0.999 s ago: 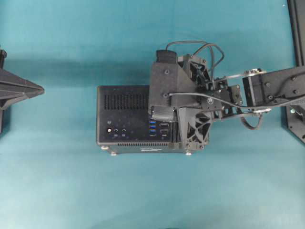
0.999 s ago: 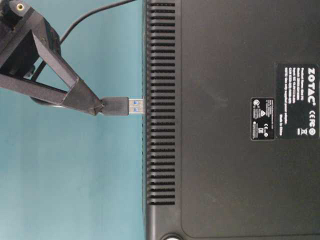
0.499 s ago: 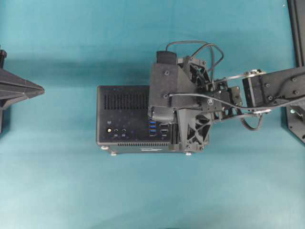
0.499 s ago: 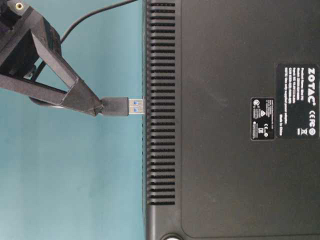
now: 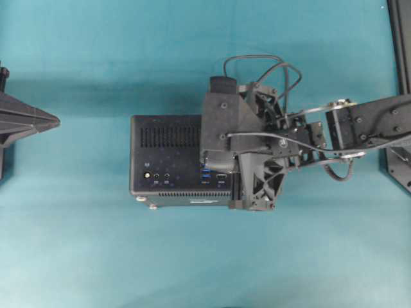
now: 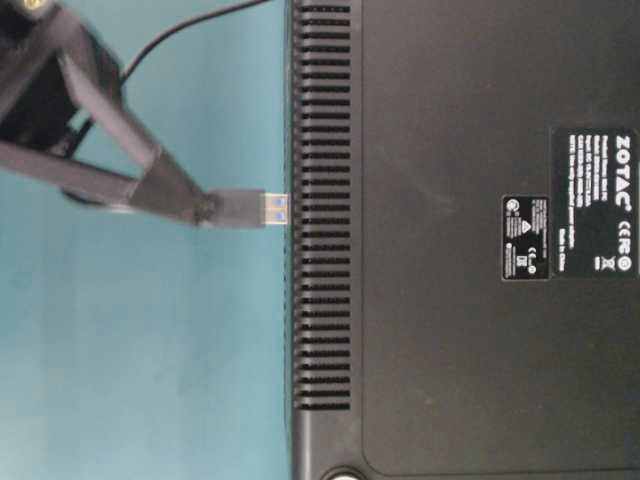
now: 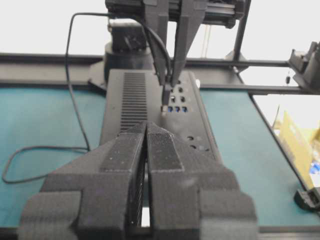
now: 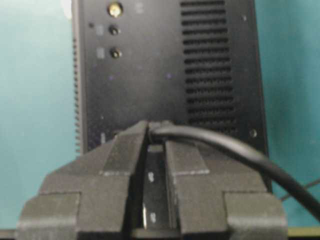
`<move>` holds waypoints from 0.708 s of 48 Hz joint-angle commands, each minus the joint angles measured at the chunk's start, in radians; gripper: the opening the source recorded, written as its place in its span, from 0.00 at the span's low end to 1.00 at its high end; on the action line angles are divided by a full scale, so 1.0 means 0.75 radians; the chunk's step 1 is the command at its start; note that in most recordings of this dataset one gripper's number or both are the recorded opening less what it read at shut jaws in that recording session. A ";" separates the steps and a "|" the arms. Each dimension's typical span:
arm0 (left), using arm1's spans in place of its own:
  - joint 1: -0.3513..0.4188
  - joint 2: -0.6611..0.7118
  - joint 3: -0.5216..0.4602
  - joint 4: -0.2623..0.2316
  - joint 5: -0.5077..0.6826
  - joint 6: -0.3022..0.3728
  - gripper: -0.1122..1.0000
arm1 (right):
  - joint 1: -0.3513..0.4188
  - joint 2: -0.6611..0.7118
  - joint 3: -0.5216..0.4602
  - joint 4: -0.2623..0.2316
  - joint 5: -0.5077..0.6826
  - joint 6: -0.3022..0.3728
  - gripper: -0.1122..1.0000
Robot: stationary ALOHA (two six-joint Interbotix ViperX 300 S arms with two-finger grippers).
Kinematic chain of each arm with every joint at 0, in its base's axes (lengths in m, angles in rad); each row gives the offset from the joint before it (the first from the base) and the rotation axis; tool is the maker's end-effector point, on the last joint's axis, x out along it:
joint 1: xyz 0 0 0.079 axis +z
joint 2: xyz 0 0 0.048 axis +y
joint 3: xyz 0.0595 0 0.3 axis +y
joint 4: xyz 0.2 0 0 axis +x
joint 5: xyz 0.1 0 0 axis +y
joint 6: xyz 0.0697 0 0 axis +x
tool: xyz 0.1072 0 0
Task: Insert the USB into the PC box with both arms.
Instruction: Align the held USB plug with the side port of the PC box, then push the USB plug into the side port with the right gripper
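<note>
The PC box (image 5: 164, 151) lies on the teal table with its port face up. My right gripper (image 5: 221, 157) hangs over its right half, shut on the USB. In the table-level view the black plug (image 6: 240, 208) sticks out of the right gripper (image 6: 202, 207), its blue metal tip at the vented edge of the box (image 6: 450, 320). The right wrist view shows the jaws pinching the plug (image 8: 156, 170), with the cable (image 8: 225, 145) curving off right. My left gripper (image 5: 51, 120) stays at the far left, shut and empty (image 7: 146, 129), pointing at the box (image 7: 132, 100).
The loose cable loops over the table behind the right wrist (image 5: 257, 61). Black frame posts (image 5: 399, 38) and an arm base (image 5: 398, 167) stand at the right edge. A small black block (image 7: 307, 197) sits at the table's right.
My right gripper has pushed down toward the box face, and the plug's metal tip has gone further in at the box edge. The left gripper has not moved.
</note>
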 commanded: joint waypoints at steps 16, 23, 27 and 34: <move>-0.002 0.008 -0.014 0.004 -0.008 -0.002 0.10 | 0.002 -0.004 -0.004 0.004 -0.002 0.012 0.21; -0.002 0.006 -0.014 0.002 -0.008 -0.002 0.10 | -0.008 0.002 -0.004 0.002 -0.002 0.010 0.21; 0.000 0.006 -0.012 0.004 -0.008 -0.002 0.10 | -0.018 0.006 -0.004 0.002 -0.004 0.008 0.21; -0.002 0.006 -0.014 0.004 -0.008 -0.002 0.10 | -0.031 0.006 -0.002 0.000 -0.006 0.004 0.21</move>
